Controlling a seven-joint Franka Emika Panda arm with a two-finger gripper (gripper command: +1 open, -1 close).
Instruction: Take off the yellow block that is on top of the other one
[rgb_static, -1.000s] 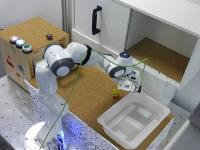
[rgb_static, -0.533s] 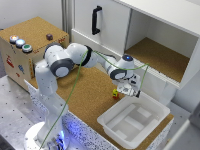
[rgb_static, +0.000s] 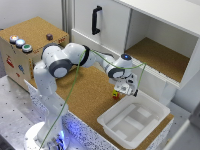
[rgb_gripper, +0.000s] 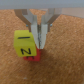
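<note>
**Ana:** Yellow block (rgb_gripper: 24, 44), the small bright cube with black marks on its face — where does it sit?

**Ben:** In the wrist view it fills the left-centre of the frame, above the brown cork surface (rgb_gripper: 65, 65), with the small red-orange block (rgb_gripper: 33, 58) showing just under its lower right corner. The yellow one seems to rest on the red one, shifted a little off it.

**Ana:** And the pincer?

**Ben:** The grey metal gripper (rgb_gripper: 37, 43) comes in from the upper middle of that frame. Its fingers (rgb_gripper: 42, 35) stand narrow, close to each other, beside the yellow cube's right edge. One tip touches or nearly touches that edge. I cannot tell whether it clamps the cube or merely stands next to it.

**Ana:** The exterior view, from the left?

**Ben:** At upper left a cork-topped wooden box (rgb_static: 35, 35) with coloured buttons. The white robot arm (rgb_static: 60, 62) rises from lower left and reaches to the right. Right of centre, the gripper (rgb_static: 124, 91) hangs low over the cork, with a yellow speck (rgb_static: 118, 89) and a red speck (rgb_static: 116, 95) right by it. Lower right lies a white plastic tray (rgb_static: 112, 122), near the blocks but apart. A white cabinet (rgb_static: 107, 22) with a black handle (rgb_static: 95, 19) runs across the top.
</note>
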